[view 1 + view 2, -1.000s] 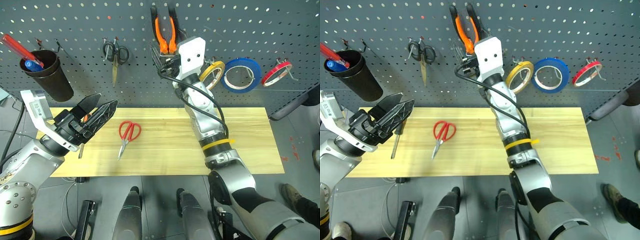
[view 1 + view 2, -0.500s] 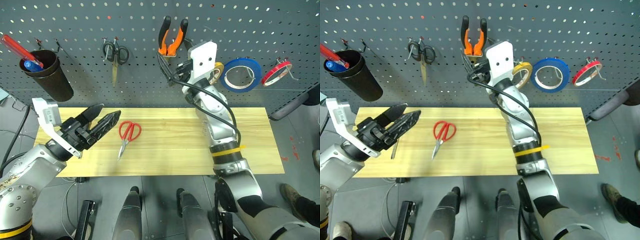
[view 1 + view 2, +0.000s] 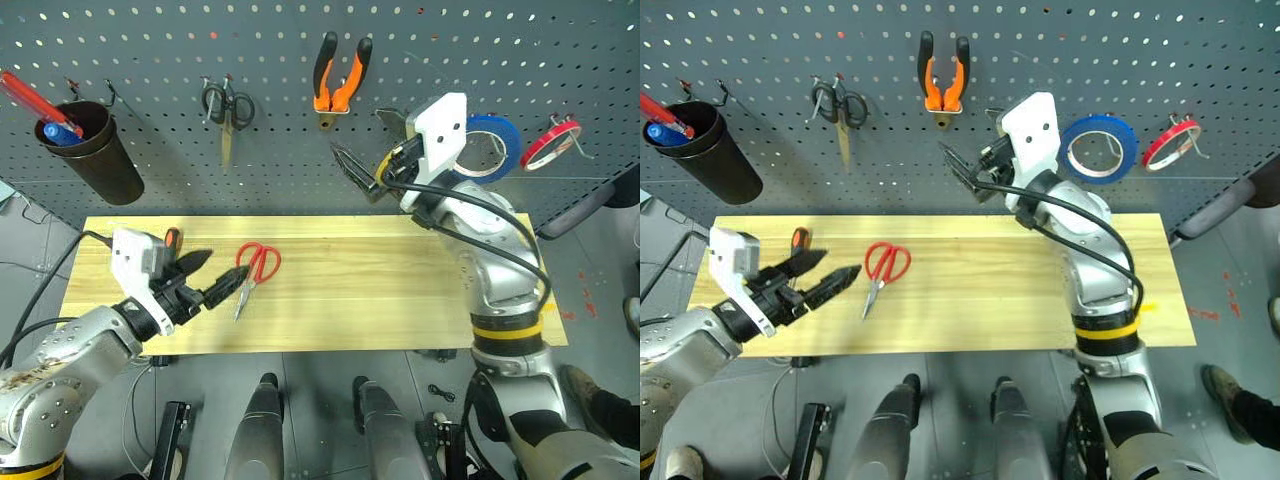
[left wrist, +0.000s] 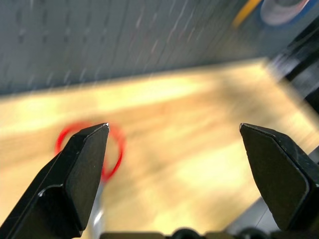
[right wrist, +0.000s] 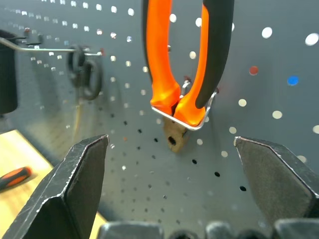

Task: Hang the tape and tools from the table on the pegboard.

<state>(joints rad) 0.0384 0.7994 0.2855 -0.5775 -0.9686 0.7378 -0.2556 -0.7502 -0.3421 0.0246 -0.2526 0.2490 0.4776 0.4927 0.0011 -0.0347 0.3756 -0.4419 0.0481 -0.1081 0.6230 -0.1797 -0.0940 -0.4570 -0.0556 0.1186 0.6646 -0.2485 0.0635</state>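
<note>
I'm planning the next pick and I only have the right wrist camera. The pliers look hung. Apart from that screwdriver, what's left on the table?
Observer: The red-handled scissors lie flat on the table, left of its middle.
Operator: Where's the left gripper?
Observer: The left gripper is open and well above the table's left part, its tips pointing at the scissors.
Operator: Is my right gripper clear of the pliers?
Observer: Yes. The right gripper is open, and sits below and to the right of the pliers, not touching them.
</note>
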